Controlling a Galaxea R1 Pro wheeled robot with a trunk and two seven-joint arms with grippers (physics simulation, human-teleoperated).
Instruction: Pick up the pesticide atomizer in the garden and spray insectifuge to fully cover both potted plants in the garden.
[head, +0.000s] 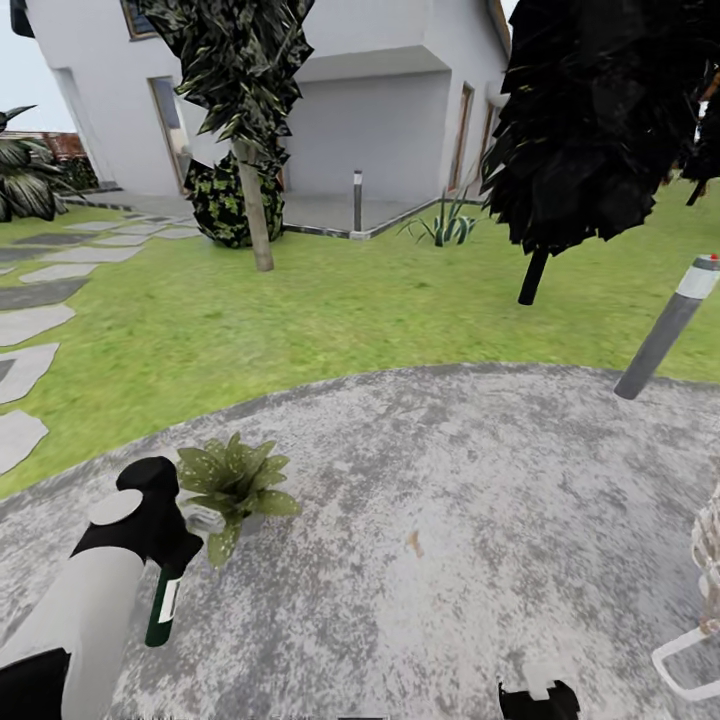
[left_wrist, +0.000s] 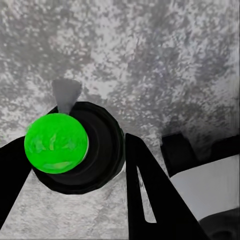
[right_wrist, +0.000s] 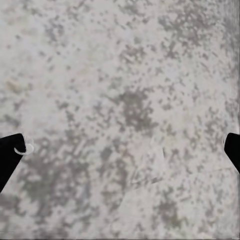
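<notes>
My left gripper (head: 172, 568) is shut on the pesticide atomizer (head: 164, 606), a slim dark-green bottle with a white label that hangs below the fingers, just above the grey paving. In the left wrist view the atomizer (left_wrist: 65, 147) shows end-on as a bright green disc in a black ring, between the black fingers (left_wrist: 147, 192). One potted plant (head: 232, 482), a low green rosette, stands on the paving beyond the gripper, not touching it. The second potted plant is out of view. My right gripper (head: 538, 700) hangs open over bare paving (right_wrist: 120, 100).
A grey bollard lamp (head: 665, 330) leans in at the right edge of the paving. Another lamp (head: 357, 200) and an agave (head: 445, 228) stand by the house. Two trees (head: 255, 200) (head: 535, 275) grow on the lawn. A woven chair (head: 700, 600) sits at the far right.
</notes>
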